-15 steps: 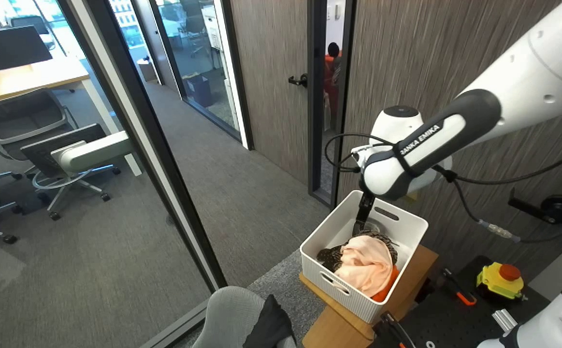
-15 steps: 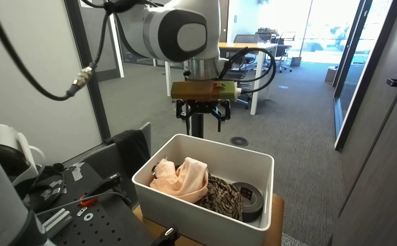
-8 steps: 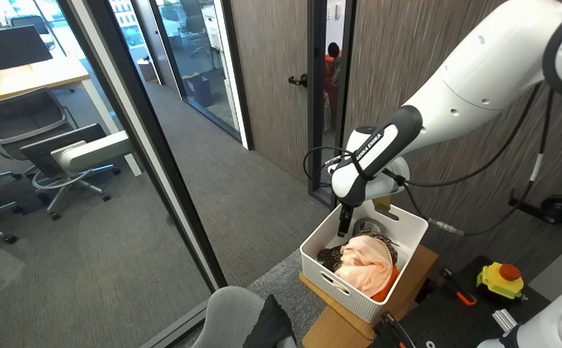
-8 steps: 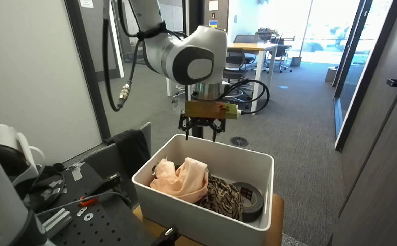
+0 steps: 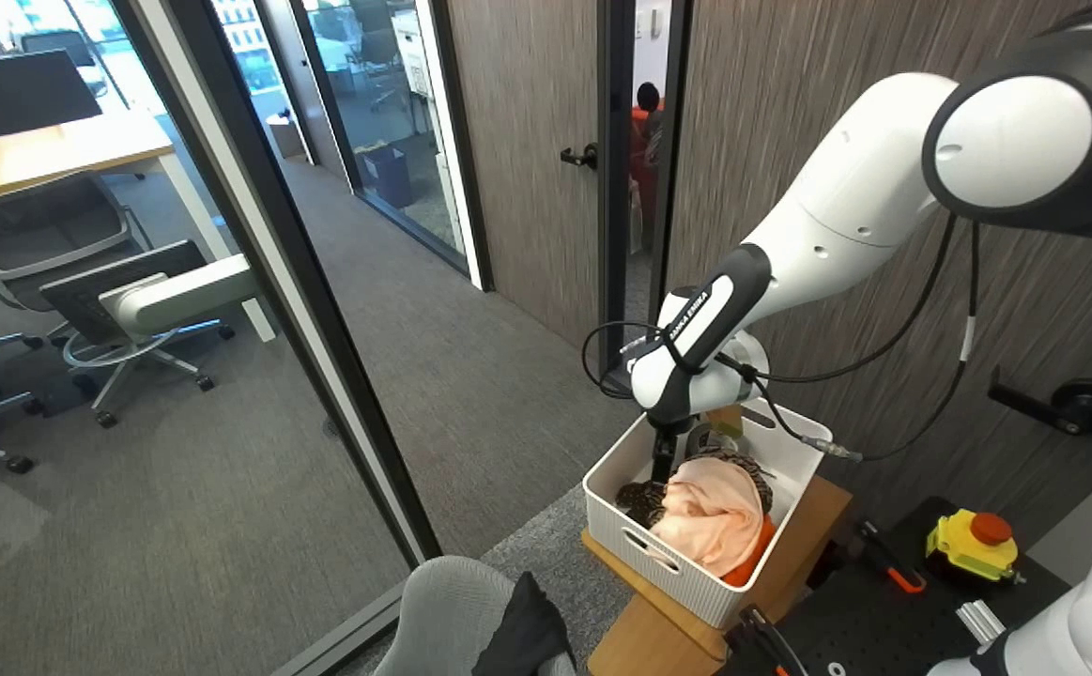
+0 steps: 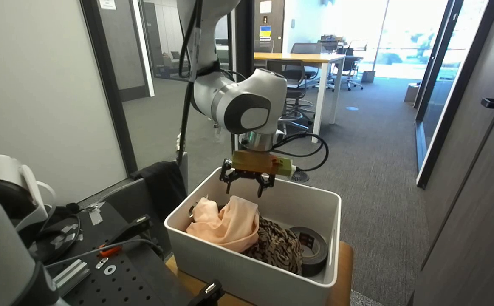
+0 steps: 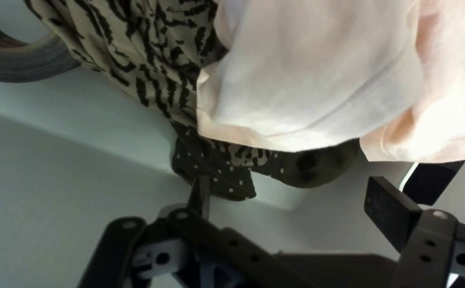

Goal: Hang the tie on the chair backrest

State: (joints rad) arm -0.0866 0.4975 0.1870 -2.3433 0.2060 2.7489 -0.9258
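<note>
A dark cloth with white dots, likely the tie, lies in the white box, partly under a peach cloth and beside a tiger-striped cloth. In an exterior view a dark piece shows at the box's side. My gripper points down inside the far part of the box, above the cloths. It is open with nothing between its fingers; in the wrist view the left fingertip overlaps the dotted cloth's edge, contact unclear. The grey chair backrest stands beside the box with a black cloth over it.
A tape roll and an orange item are also in the box. The box walls surround the gripper. The box stands on a wooden stand. A black pegboard table with tools and a yellow emergency stop are near.
My gripper has moved down into the box and slightly toward the chair side in the exterior views. It stays open. The cloths, box and chair have not moved.
</note>
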